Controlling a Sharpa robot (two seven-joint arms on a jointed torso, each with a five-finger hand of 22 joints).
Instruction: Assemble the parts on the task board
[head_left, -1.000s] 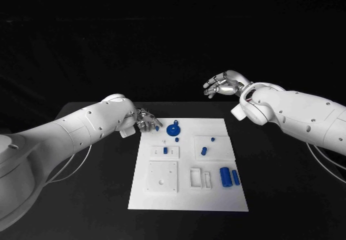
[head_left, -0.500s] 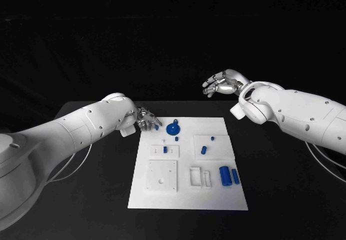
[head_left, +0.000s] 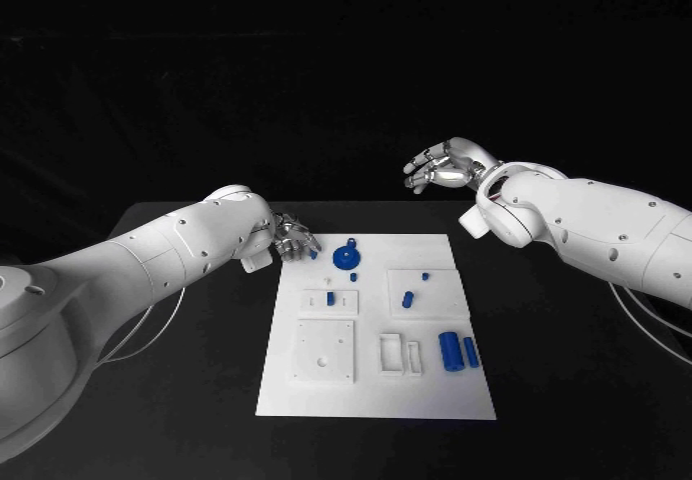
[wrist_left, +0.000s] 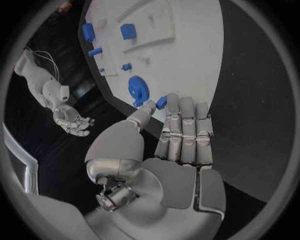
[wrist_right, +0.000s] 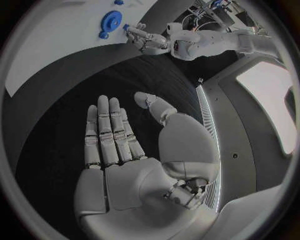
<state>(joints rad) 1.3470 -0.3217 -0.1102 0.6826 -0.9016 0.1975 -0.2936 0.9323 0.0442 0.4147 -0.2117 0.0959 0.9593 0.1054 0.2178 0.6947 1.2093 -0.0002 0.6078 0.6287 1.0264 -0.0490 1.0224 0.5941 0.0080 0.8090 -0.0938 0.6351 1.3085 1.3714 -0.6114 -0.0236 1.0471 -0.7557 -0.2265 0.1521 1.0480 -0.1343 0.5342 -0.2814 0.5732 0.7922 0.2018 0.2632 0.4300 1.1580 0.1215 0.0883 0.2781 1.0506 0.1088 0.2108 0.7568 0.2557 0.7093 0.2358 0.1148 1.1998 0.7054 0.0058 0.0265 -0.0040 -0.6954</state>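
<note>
the left hand (head_left: 296, 240) sits low at the far left corner of the task board (head_left: 375, 395), and a small blue part (wrist_left: 162, 102) lies between its open thumb and fingertips (wrist_left: 177, 100), right at the board's edge. just beside that hand, on the board's far end, lies a round blue gear (head_left: 346, 259) with a toothed rim and a short stem jutting from it.

the board itself is a long white plate lying lengthwise on the black table (head_left: 173, 400). it carries raised white blocks: a small one holding a short blue peg (head_left: 330, 299), a larger square plate (head_left: 325, 352) nearer the robot, and two narrow slotted frames (head_left: 400, 356). to the right, another block carries a blue oblong piece (head_left: 407, 300), with two tiny blue studs (head_left: 426, 276) close by. near the board's right edge two blue cylinders (head_left: 457, 352) lie side by side.

the right hand (head_left: 444, 168) hangs well above and beyond the board's far right corner, holding nothing, its fingers apart and loosely extended.
</note>
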